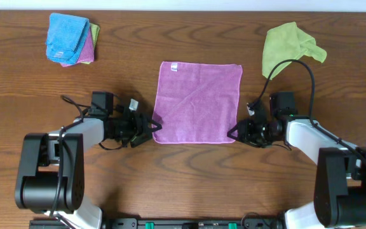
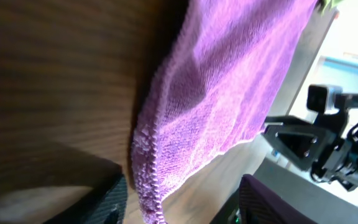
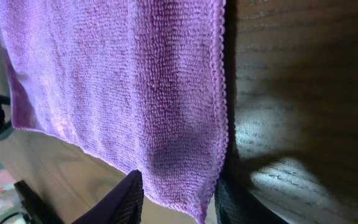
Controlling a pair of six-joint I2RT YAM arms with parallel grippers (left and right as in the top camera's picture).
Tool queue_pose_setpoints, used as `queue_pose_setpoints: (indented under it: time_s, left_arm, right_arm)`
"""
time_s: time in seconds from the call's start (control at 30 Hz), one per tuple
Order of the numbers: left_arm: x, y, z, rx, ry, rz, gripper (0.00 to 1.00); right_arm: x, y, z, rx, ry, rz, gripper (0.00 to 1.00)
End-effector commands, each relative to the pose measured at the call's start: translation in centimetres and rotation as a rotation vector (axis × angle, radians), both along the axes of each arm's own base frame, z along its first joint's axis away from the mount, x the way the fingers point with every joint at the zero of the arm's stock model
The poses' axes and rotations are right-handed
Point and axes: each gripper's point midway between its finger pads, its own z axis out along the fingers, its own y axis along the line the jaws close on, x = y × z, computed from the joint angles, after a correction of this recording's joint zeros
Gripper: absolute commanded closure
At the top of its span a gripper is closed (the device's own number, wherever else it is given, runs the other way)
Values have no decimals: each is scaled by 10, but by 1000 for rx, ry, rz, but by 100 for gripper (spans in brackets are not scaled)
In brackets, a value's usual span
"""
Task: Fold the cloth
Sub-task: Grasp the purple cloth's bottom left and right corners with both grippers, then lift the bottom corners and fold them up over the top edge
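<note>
The purple cloth [image 1: 199, 102] lies flat and spread out at the table's centre, with its small white tag [image 1: 174, 66] on the far edge. My left gripper [image 1: 155, 127] is open at the cloth's near left corner. In the left wrist view that corner [image 2: 151, 199] lies between the spread fingers [image 2: 182, 202]. My right gripper [image 1: 232, 135] is open at the near right corner. In the right wrist view the cloth [image 3: 117, 74] reaches down between the two fingers [image 3: 179, 202]. Neither gripper has closed on the cloth.
A crumpled lime-green cloth [image 1: 291, 46] lies at the far right. A folded blue cloth [image 1: 67, 35] sits on a pink and a green one at the far left. The right arm [image 2: 328, 137] shows in the left wrist view.
</note>
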Motion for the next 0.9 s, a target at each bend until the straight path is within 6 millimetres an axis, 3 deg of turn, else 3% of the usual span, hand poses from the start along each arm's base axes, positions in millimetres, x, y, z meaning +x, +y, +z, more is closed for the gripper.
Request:
queue_pose_setpoints:
  time_s: [0.0, 0.07, 0.1, 0.17, 0.27, 0.43, 0.6, 0.7, 0.87]
  left_arm:
    - [-16, -1, -24, 65, 72, -15, 46]
    - [-18, -4, -24, 66, 71, -28, 56]
    - [-19, -6, -24, 67, 70, -33, 60]
    - [-19, -6, -24, 67, 70, -36, 93]
    - [-17, -10, -17, 27, 66, -39, 94]
    - [3, -17, 8, -26, -30, -71, 94]
    - [44, -19, 53, 37, -242, -86, 94]
    - [67, -13, 65, 142, -331, -62, 94]
    - [101, -11, 64, 225, -435, -56, 94]
  right_arm:
    - [-2, -11, -13, -58, 36, -36, 61]
    - [-2, -10, -13, -60, 34, -33, 64]
    - [-2, -10, -13, -62, 34, -31, 70]
    - [-3, -9, -13, -62, 36, -29, 98]
    - [-3, -7, -11, -44, 58, -54, 98]
    - [1, -1, 10, -17, 0, -43, 98]
    - [24, -3, 66, -44, -212, -62, 99]
    - [39, -6, 92, -72, -312, -101, 99]
    - [72, -2, 97, -44, -394, -147, 98]
